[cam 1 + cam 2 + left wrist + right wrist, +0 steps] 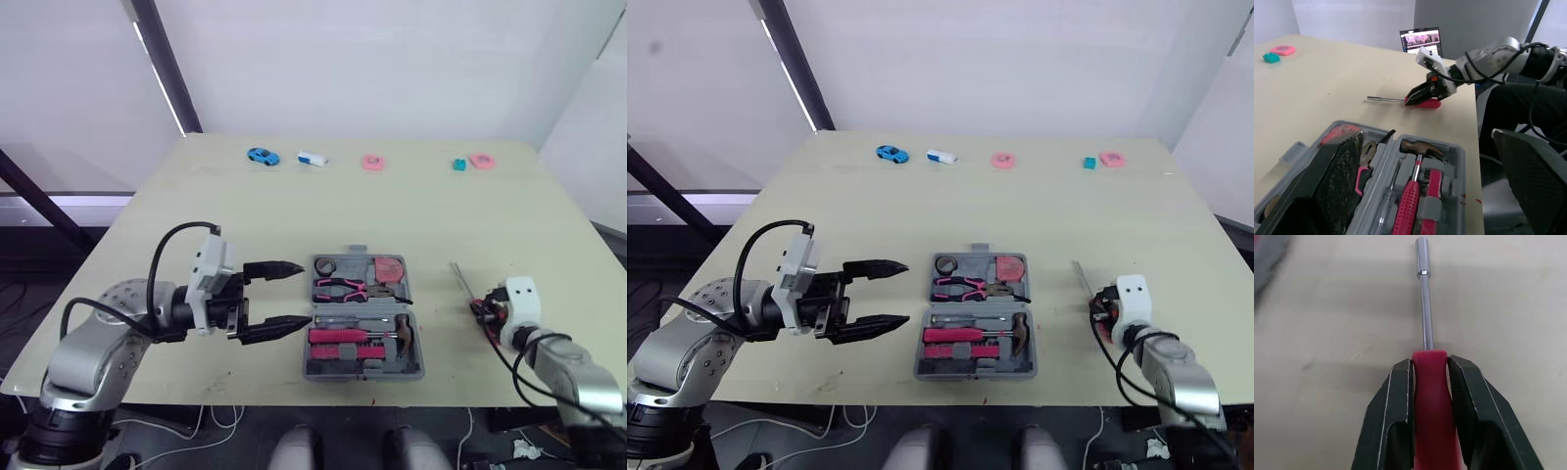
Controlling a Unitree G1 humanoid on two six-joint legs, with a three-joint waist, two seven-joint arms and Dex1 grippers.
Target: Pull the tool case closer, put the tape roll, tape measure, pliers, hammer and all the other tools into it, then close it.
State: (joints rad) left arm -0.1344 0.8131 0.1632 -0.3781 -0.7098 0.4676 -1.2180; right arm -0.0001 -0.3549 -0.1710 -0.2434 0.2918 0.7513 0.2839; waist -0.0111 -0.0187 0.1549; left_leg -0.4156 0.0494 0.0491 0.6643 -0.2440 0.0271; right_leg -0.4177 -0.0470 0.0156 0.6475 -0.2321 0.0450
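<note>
Right gripper is clamped on the red nut driver handle, shaft poking past the fingertips, low on the table right of the tool case. Left gripper gapes wide beside the case.

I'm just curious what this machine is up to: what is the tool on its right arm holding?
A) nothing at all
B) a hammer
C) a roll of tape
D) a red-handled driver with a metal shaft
D: in the right wrist view, the right tool has its two black fingers pressed against either side of the red-handled driver, whose metal shaft sticks out ahead of them.
</note>
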